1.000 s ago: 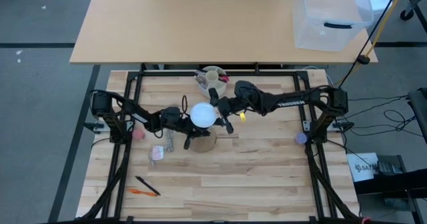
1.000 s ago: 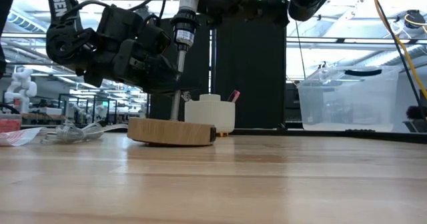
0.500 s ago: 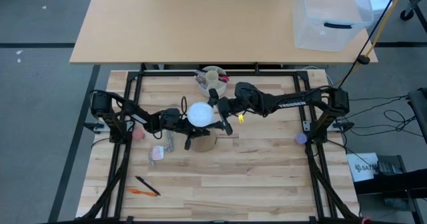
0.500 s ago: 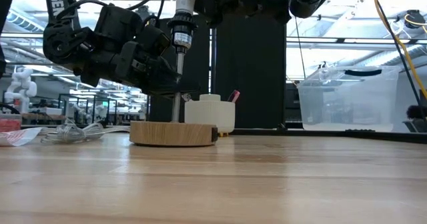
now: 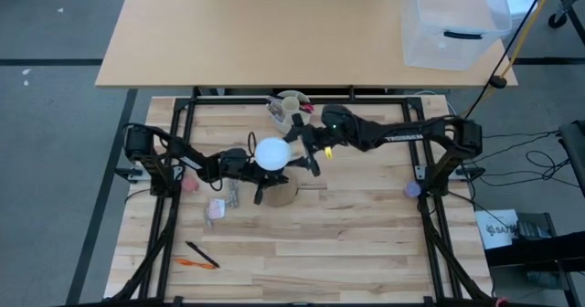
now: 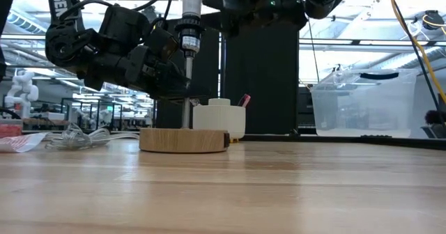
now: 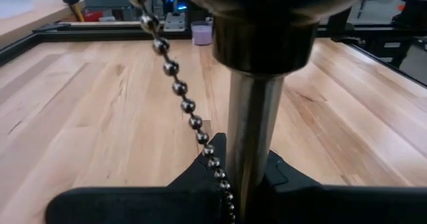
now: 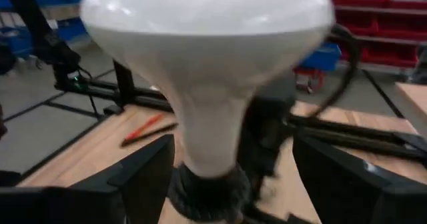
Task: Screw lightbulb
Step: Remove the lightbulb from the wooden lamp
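The white lightbulb [image 5: 272, 153] stands dome up with its neck in the black socket [image 8: 210, 194] on top of a small lamp. The lamp has a thin metal rod [image 6: 189, 74] rising from a round wooden base [image 6: 185, 140] that rests on the table. My left gripper [image 5: 259, 177] is shut on that rod below the socket. My right gripper [image 5: 300, 150] is open at the bulb's right, level with it. Its two fingers [image 8: 140, 174] stand on either side of the bulb's neck [image 8: 207, 137], apart from it. My left gripper pinches the lamp's metal rod [image 7: 250, 137] between its two fingers, a little below the socket. The fingers come nearly level from the table's left and lie across the rod. The lamp stands upright with its wooden base on the table, and a bead chain [image 7: 180, 91] hangs beside the rod.
A cream cup with pens [image 5: 291, 106] stands just beyond the lamp. At the near left lie an orange and a black pen [image 5: 196, 255], a small wrapper [image 5: 216, 210] and a pink piece [image 5: 189, 185]. A clear bin [image 5: 452, 24] sits on the far table.
My right gripper has opened, let go of the bulb and drawn back a little toward the table's far right. The bulb stays in the socket, and the lamp's top has shifted slightly toward the left.
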